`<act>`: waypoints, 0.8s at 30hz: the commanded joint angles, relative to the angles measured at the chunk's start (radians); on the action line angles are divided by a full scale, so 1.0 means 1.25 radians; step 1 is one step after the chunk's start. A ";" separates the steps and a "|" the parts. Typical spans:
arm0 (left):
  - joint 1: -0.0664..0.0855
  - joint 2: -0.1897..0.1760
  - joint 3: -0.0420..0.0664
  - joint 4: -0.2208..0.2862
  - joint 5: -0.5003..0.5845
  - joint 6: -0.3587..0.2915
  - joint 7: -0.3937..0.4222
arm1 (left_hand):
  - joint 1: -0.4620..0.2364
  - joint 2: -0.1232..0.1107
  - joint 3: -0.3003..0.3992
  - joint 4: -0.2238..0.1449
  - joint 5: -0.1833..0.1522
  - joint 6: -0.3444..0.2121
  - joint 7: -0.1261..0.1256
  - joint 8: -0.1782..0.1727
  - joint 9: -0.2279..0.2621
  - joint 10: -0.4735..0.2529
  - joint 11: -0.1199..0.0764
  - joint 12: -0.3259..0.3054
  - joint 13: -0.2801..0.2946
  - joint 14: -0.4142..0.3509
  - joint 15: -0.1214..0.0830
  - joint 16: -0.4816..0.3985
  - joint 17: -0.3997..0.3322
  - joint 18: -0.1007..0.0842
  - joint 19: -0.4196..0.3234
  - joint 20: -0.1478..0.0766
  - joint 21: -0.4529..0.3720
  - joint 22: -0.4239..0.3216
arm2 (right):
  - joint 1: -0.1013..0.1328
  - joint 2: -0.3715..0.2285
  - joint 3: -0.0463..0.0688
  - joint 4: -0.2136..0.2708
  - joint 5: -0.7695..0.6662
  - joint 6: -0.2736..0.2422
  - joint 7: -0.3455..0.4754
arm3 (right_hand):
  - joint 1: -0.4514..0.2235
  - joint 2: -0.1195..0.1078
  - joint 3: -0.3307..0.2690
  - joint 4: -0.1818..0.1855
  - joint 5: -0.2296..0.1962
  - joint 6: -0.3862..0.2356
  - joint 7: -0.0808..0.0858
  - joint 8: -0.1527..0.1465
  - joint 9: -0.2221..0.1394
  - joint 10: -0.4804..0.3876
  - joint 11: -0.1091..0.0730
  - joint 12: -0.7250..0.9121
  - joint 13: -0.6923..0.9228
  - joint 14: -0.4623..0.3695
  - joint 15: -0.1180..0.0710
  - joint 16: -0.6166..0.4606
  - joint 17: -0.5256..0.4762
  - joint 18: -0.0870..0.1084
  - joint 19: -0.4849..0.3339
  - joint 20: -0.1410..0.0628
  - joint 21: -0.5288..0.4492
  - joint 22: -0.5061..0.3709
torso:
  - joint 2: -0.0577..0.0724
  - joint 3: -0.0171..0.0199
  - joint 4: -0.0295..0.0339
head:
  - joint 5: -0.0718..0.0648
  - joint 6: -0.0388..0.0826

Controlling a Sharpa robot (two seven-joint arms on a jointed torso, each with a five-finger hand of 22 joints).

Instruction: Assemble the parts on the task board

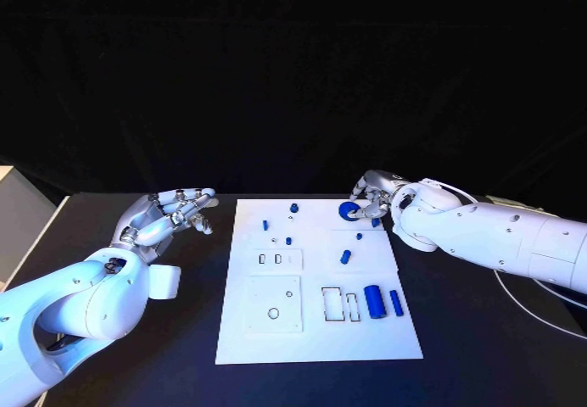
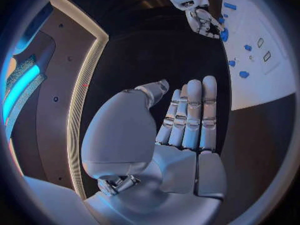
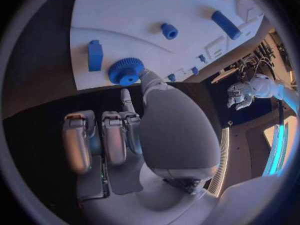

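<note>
The white task board (image 1: 318, 335) lies in the middle of the black table. A blue gear (image 1: 351, 210) (image 3: 127, 71) sits near the board's far right corner. My right hand (image 1: 377, 197) (image 3: 119, 135) reaches over that corner and brings thumb and one finger to the gear's rim, not yet pinching it, the other fingers curled back. My left hand (image 1: 171, 217) (image 2: 187, 122) hovers left of the board's far corner, fingers stretched out, holding nothing. Loose blue parts lie on the board: a small peg (image 1: 293, 207), a block (image 1: 346, 256) and two cylinders (image 1: 374, 301).
The board carries a square plate with holes (image 1: 274, 303) and a rectangular slot (image 1: 332, 305) beside the cylinders. A pale cabinet (image 1: 13, 225) stands off the table's left edge. A cable (image 1: 545, 292) runs under my right arm.
</note>
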 commanded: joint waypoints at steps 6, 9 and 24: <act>0.000 0.003 0.001 -0.001 -0.006 0.013 0.001 | -0.006 -0.001 0.004 0.000 -0.001 -0.003 -0.001 0.003 0.001 -0.005 -0.002 -0.001 0.001 0.000 0.000 0.004 -0.002 0.011 -0.008 0.002 0.008 0.003 | 0.000 0.006 0.000 -0.014 0.016 0.014 0.002 | 0.002 0.012 -0.001 -0.001 0.010 -0.003 0.001 0.001 0.000 0.084 0.007 0.002 0.210 0.076 0.005 0.003 0.175 -0.008 0.077 0.006 0.004 0.199 | 0.000 0.0010 -0.0019 | 0.001 -0.001; 0.000 0.003 0.001 -0.001 -0.006 0.013 0.000 | -0.006 -0.001 0.004 0.000 -0.001 -0.003 -0.001 0.003 0.001 -0.005 -0.002 -0.001 0.001 0.000 0.000 0.004 -0.002 0.011 -0.008 0.002 0.008 0.003 | 0.000 0.008 0.000 -0.019 0.017 0.021 0.004 | 0.003 0.011 -0.001 -0.001 0.011 -0.002 0.001 0.001 0.000 0.084 0.007 0.002 0.210 0.076 0.005 0.003 0.176 -0.009 0.078 0.006 0.006 0.200 | 0.000 0.0015 -0.0018 | 0.001 -0.002; 0.000 0.006 0.001 -0.003 -0.010 0.014 -0.001 | -0.005 -0.001 0.005 -0.001 -0.001 -0.005 -0.001 0.002 0.001 -0.006 -0.001 -0.001 0.001 0.000 0.001 0.005 -0.003 0.011 -0.009 0.003 0.010 0.004 | -0.005 0.031 0.000 -0.040 0.011 0.033 0.010 | 0.015 0.016 0.006 -0.004 0.015 0.002 0.000 0.004 0.000 0.084 0.007 0.002 0.210 0.076 0.005 0.003 0.175 -0.008 0.077 0.007 0.004 0.199 | -0.001 0.0010 0.0010 | 0.000 -0.005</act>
